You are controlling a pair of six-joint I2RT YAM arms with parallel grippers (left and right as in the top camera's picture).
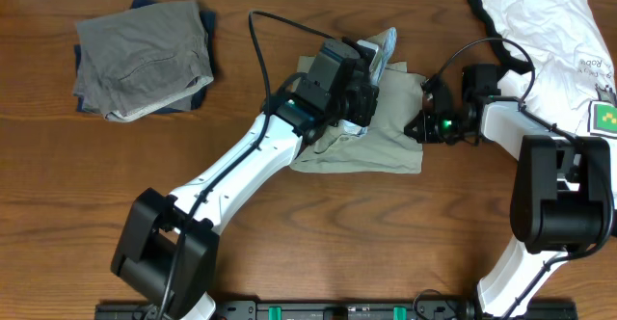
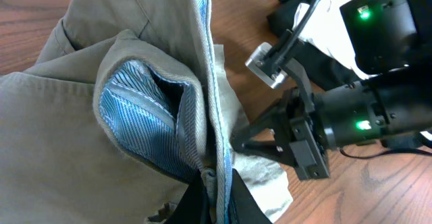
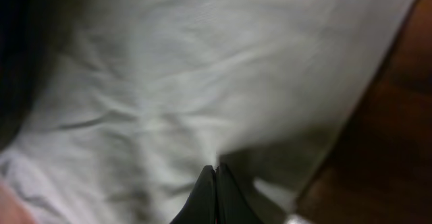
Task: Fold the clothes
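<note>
Both clamp the khaki shorts (image 1: pixel 386 132): left gripper (image 2: pixel 217 183) on the waistband (image 2: pixel 196 82), right gripper (image 3: pixel 216 173) on an edge.

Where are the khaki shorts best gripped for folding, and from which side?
Likely the waistband, where the blue striped lining shows. Its thick doubled edge stands up off the khaki shorts, so a claw can pinch across it from above, at the end far from the robot. The left claw is shut there.
</note>
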